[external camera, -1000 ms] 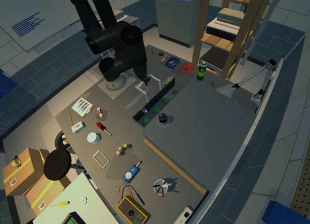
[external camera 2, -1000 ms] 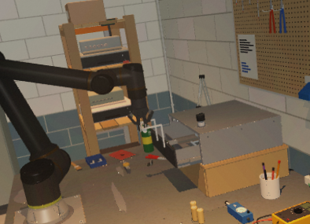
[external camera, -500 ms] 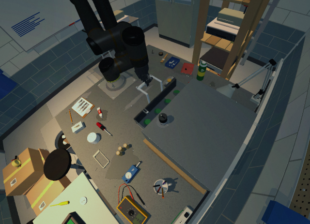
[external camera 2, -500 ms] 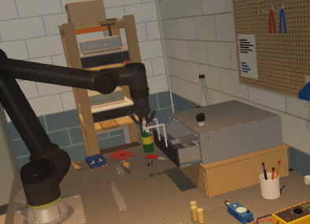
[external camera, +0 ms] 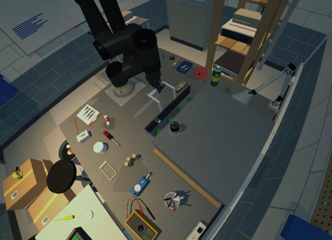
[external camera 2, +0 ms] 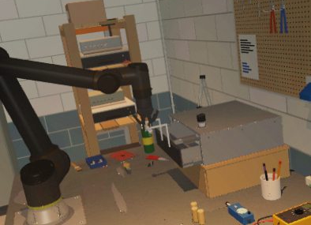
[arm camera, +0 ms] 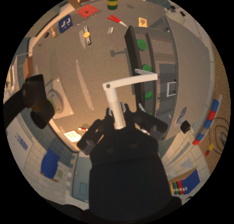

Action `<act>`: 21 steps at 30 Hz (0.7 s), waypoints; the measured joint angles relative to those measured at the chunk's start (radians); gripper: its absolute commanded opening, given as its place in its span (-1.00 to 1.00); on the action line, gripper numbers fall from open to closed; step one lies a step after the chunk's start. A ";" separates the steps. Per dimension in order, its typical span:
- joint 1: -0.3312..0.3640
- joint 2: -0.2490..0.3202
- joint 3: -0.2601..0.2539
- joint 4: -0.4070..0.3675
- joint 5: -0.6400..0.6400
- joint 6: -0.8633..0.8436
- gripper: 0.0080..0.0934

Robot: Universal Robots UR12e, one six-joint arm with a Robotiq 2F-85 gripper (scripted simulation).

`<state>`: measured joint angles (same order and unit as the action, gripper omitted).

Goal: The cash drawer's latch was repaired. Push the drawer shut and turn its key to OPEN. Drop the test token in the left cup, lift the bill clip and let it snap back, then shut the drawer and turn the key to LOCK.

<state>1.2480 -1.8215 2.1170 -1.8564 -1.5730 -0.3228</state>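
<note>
The cash drawer [external camera: 167,113] [arm camera: 151,71] stands partly out of its grey cabinet [external camera: 217,138] [external camera 2: 233,129]. Green cups [arm camera: 141,44] show in a row behind its dark front panel. The drawer's white U-shaped handle [external camera: 160,94] [external camera 2: 160,131] [arm camera: 122,92] is clamped by its crossbar in my closed gripper [external camera: 160,88] [external camera 2: 147,122] [arm camera: 117,113]. The black key knob [external camera: 174,127] [external camera 2: 201,120] [arm camera: 184,124] sits on the cabinet's top near the front edge. A small yellow token [external camera: 181,85] [arm camera: 86,35] rests on a grey holder on the table beside the drawer.
The green bottle [external camera: 216,75] [external camera 2: 148,140] stands close behind the drawer's far end. A blue tray [external camera: 184,66] and red pad [external camera: 200,73] lie beyond. Tools are scattered over the table's left half. A wooden shelf rack [external camera 2: 102,78] rises at the back.
</note>
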 measured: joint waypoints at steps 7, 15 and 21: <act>0.003 0.011 -0.008 -0.003 0.000 0.003 -1.00; 0.007 0.022 -0.016 -0.006 0.000 0.007 -1.00; 0.010 0.031 -0.023 -0.008 0.000 0.010 -1.00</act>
<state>1.2577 -1.7907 2.0942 -1.8639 -1.5730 -0.3132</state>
